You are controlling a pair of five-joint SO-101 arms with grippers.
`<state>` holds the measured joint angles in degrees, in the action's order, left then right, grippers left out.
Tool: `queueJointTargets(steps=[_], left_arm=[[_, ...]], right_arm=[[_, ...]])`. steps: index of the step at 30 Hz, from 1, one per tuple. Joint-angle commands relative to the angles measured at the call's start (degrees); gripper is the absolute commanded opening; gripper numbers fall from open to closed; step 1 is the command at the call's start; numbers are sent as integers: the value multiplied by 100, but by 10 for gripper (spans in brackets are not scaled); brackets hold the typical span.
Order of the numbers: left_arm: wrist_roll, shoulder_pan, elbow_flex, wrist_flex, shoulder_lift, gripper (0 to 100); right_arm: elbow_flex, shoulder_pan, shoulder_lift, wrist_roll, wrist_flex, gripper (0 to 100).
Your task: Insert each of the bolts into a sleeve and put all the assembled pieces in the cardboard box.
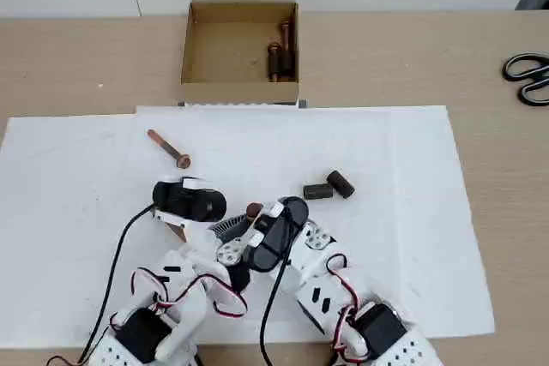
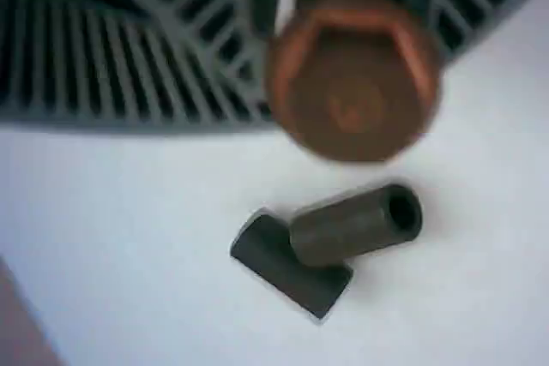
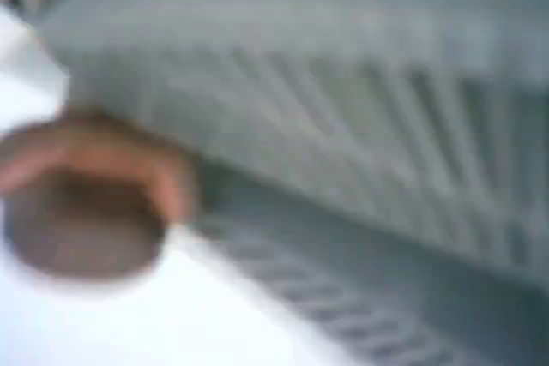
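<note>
My left gripper (image 1: 244, 219) is shut on a copper bolt (image 1: 254, 210) just above the white paper; in the left wrist view the bolt's hexagonal head (image 2: 352, 83) faces the camera between ribbed dark fingers (image 2: 129, 49). My right gripper (image 1: 276, 231) sits right against it, and its wrist view has the bolt head (image 3: 86, 203) beside a ribbed grey surface. Two dark sleeves (image 1: 317, 190) (image 1: 340, 183) lie touching, a little to the right, and the left wrist view has them as sleeves (image 2: 356, 225) (image 2: 287, 263) beyond the bolt. Another bolt (image 1: 168, 148) lies loose at the left.
The cardboard box (image 1: 197, 49) stands at the back centre with assembled pieces (image 1: 279, 56) in its right part. Scissors (image 1: 527, 76) lie at the far right edge of the wooden table. White paper (image 1: 395, 237) covers the work area.
</note>
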<state>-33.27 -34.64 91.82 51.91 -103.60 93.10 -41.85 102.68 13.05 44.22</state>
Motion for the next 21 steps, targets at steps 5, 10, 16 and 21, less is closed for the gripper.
queueJointTargets(steps=[5,10,16,21], left_arm=[[246,-9,-611,35,-26,238],[712,519,-910,35,-26,238],[844,800,-1349,44,-26,194],[941,923,-1305,44,-26,11]], right_arm=[[-237,31,110,44,-286,2],[-237,31,101,44,-286,2],[-141,31,101,44,-286,2],[-132,40,101,44,-286,2]])
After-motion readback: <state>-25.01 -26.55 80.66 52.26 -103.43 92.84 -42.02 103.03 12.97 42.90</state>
